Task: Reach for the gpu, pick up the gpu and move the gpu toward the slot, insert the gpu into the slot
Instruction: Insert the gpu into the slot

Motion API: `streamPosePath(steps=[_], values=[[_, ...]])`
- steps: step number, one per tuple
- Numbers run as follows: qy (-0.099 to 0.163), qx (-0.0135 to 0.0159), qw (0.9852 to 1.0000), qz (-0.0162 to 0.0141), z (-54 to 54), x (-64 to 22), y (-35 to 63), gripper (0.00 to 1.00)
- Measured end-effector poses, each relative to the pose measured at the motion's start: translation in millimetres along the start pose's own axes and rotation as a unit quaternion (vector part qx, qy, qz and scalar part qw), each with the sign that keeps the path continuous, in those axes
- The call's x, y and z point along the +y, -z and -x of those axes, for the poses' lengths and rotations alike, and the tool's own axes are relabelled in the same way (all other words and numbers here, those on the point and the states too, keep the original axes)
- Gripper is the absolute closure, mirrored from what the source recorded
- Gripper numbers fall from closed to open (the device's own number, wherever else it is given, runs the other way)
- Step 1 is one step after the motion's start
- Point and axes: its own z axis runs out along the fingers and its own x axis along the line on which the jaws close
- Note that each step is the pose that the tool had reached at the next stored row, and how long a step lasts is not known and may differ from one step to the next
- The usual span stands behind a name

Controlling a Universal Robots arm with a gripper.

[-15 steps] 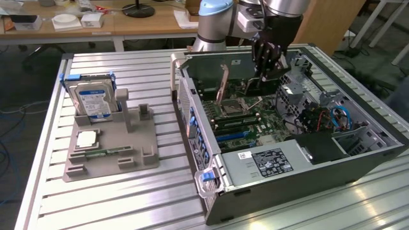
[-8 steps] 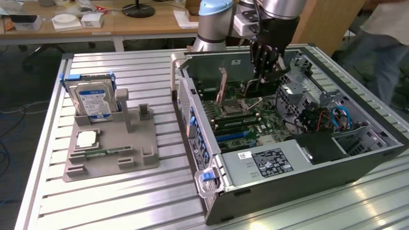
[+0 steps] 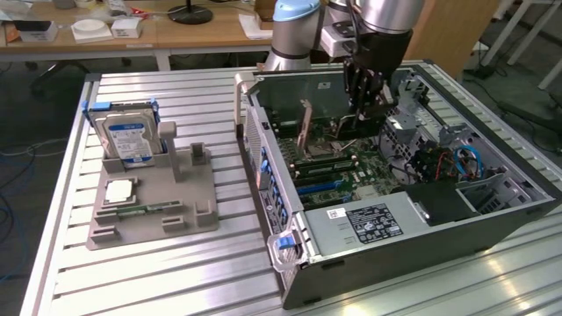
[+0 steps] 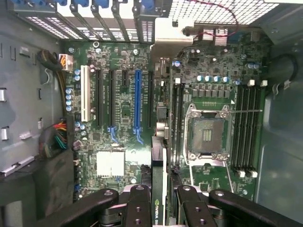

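Note:
My gripper (image 4: 159, 201) reaches down into the open computer case (image 3: 491, 230), over the green motherboard (image 4: 120, 109). It is shut on the gpu (image 4: 156, 210), a thin dark card seen edge-on between the two black fingers (image 4: 137, 208), with a green logo on its edge. The card runs on to a silver bracket (image 4: 173, 33) at the case's rear wall. It lies along the board just beside the long blue slot (image 4: 138, 104); I cannot tell whether its edge sits in a slot. In the exterior view the gripper (image 3: 364, 110) hangs inside the case, with the gpu (image 3: 305, 130) between its fingers.
The CPU socket (image 4: 207, 135) and memory slots (image 4: 246, 127) lie beside the card. A power supply (image 3: 360, 224) and cables (image 3: 465, 161) occupy the case's near end. On the exterior view's left, a grey fixture (image 3: 158, 197) on the table holds a silver hard drive (image 3: 129, 135).

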Motion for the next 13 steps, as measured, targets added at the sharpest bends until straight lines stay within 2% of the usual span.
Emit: streamPosePath(steps=[5, 9, 13], values=[[-0.005, 0.0005, 1.0, -0.0006, -5.2, 0.7, -1.9, 0.74], [-0.019, 0.0015, 0.9998, -0.0009, -5.6, 0.9, -4.5, 0.74], [-0.022, 0.0018, 0.9998, -0.0012, -7.5, 7.1, -7.5, 0.74]])
